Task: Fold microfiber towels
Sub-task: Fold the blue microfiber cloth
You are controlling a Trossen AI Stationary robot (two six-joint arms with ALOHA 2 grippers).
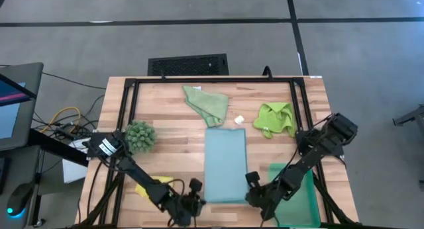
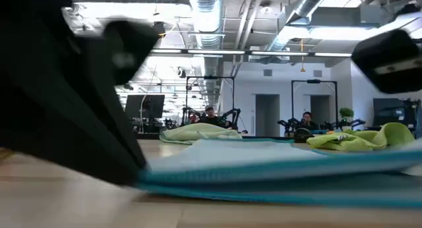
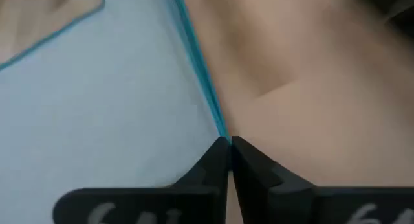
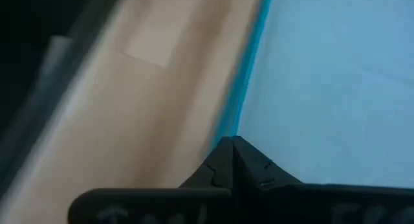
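Left gripper (image 1: 194, 200) sits pinched on the near left corner of the light blue microfiber towel (image 1: 225, 164), its two dark fingers (image 3: 213, 166) pressed together on the teal-stitched hem, as my left wrist view shows. Across from it, my right gripper (image 1: 254, 189) is closed the same way on the towel's near right corner — the right wrist view has the fingertips meeting right at the bright hem edge.

That blue towel stretches, near edge raised, as a long rectangle down the middle of the pale wooden table (image 1: 165, 110), running from about mid-table toward the near edge, between my two arms. From the low view it looks like more than one layer stacked, though I cannot tell how many.

Elsewhere on my table: a pale sage green cloth (image 1: 206, 102) lies crumpled at the far centre, just beyond the blue towel's far end, and a lime green cloth (image 1: 275, 118) is bunched up to the right of it. A yellow cloth (image 1: 147, 187) shows partly under my left arm near the front left. The dark-green spiky fuzzy ball (image 1: 140, 136) rests on the left side, beside the left arm's upper links. A teal rectangular plastic tray (image 1: 299, 196) sits at the near right corner — my right arm reaches across it. A small white scrap (image 1: 239, 120) lies between the two far cloths.
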